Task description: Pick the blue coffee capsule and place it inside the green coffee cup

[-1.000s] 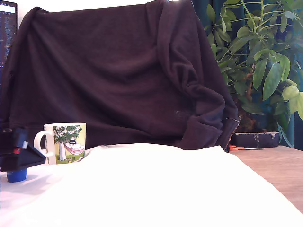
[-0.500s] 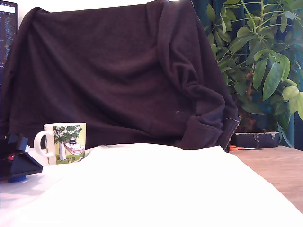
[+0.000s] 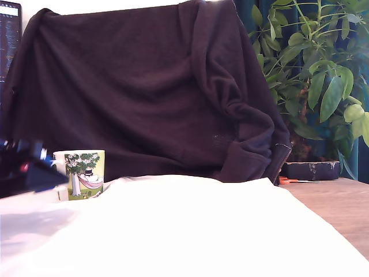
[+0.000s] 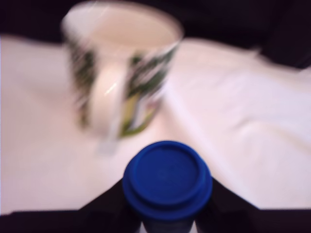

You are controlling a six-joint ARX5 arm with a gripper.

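Observation:
The green coffee cup [image 3: 86,173] stands on the white cloth at the exterior view's left, and my gripper hides its white handle there. My gripper [image 3: 33,171] hovers just left of the cup, raised off the cloth. The exterior view barely shows the blue coffee capsule. In the wrist view the blue coffee capsule [image 4: 167,178] sits between my dark fingers [image 4: 104,206], round face toward the camera, and the gripper is shut on it. The cup [image 4: 121,68] appears beyond the capsule, blurred, with its handle facing me and its white inside showing.
A white cloth [image 3: 190,231] covers the table, with bare wood [image 3: 340,208] at the exterior view's right. A dark garment [image 3: 144,86] hangs close behind the cup. A leafy plant [image 3: 317,75], a dark case [image 3: 311,170] and orange scissors [image 3: 286,180] are at the right.
My gripper has risen from the cloth and shifted slightly toward the cup. The capsule left the spot where it stood. The gripper now covers the cup's handle.

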